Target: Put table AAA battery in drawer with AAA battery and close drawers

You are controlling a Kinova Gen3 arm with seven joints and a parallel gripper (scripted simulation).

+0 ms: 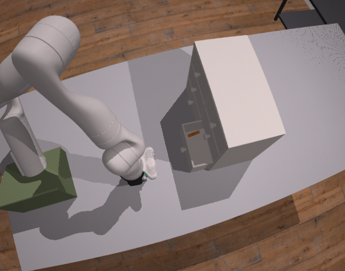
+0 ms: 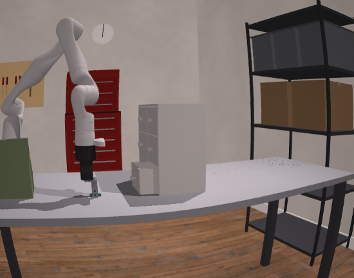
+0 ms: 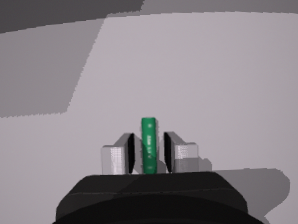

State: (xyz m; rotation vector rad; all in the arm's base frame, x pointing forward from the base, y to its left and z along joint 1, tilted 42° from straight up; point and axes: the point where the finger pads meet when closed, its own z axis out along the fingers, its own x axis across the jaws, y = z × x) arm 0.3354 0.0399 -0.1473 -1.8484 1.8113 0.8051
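Observation:
The green AAA battery lies on the table left of the chest; it also shows in the exterior view. My gripper points straight down at table level, with one finger on each side of the battery. The fingers stand partly open, with narrow gaps to the battery. The pale chest stands upright in the middle of the table. Its lowest drawer on the near side is pulled partway out, and a small orange battery lies inside. The other drawers look pushed in.
The arm's green base block stands at the table's left end. The chest's open drawer juts toward the gripper. A black shelf rack stands beyond the table's right end.

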